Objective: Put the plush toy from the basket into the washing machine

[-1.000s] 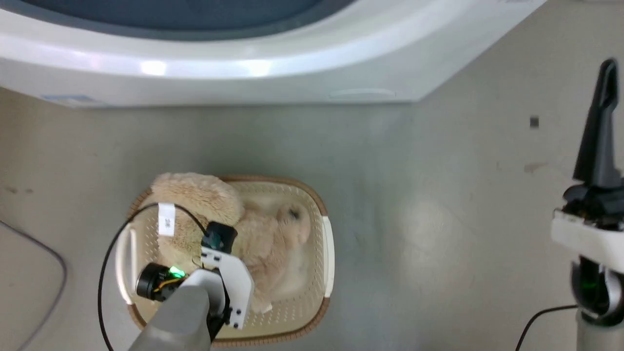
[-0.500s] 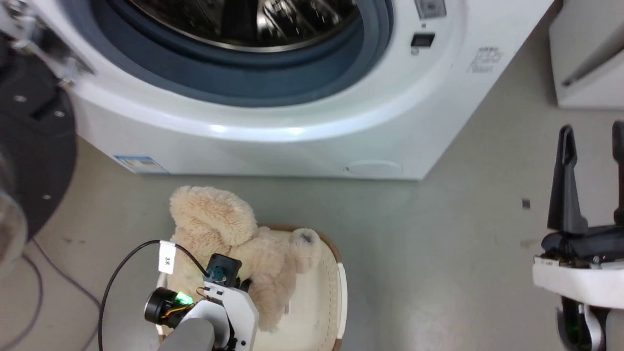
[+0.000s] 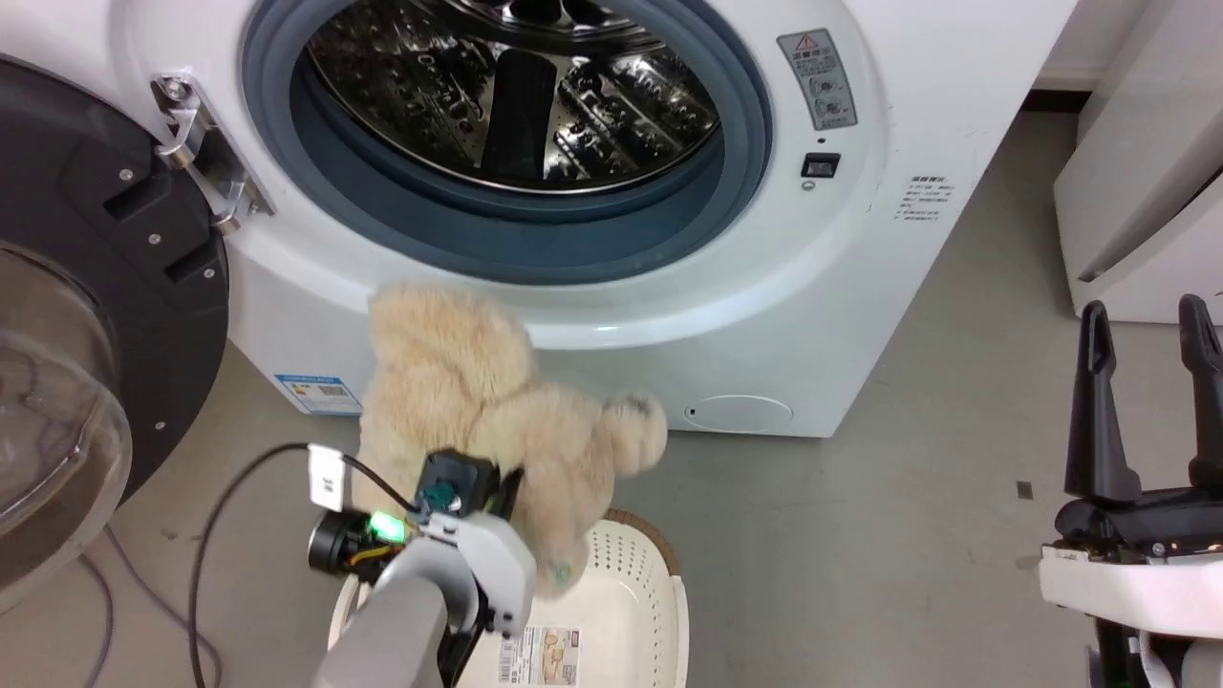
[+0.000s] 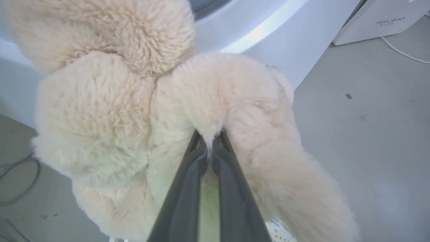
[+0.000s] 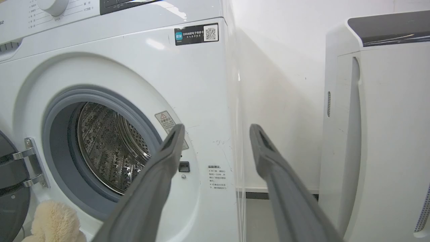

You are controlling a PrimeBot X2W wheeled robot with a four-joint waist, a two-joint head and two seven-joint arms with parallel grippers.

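Softness let the light plush toy [image 3: 459, 382] flop from your left hand [image 4: 208, 139], pinched shut on it; a deeper hold looked safer.

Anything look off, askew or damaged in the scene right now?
Nothing spilled or damaged. One oddity: the left end effector pinches only a thin fold of the plush toy with just its tips, so the toy hangs lopsided above the basket.
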